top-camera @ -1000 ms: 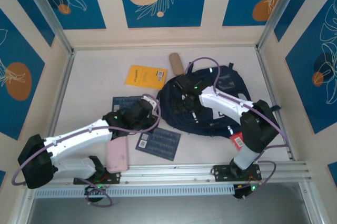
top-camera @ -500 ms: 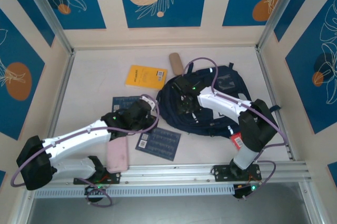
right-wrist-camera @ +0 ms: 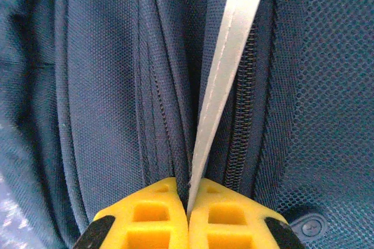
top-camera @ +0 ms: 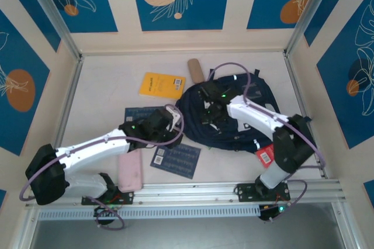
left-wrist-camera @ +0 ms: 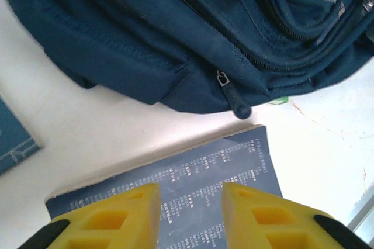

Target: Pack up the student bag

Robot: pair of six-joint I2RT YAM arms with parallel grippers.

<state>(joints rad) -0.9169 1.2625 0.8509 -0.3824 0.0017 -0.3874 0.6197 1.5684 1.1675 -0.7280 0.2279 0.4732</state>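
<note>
clamping student bag (right-wrist-camera: pixel 87 85), right claw (right-wrist-camera: pixel 188 195) earlier wide

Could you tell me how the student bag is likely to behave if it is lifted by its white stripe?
Probably floppy: the student bag lies slumped in soft folds, so it would likely sag rather than rise whole. The white stripe pinched in the right hand looks thin, so perhaps only that panel lifts. The coarse weave seems unlikely to slip.
</note>
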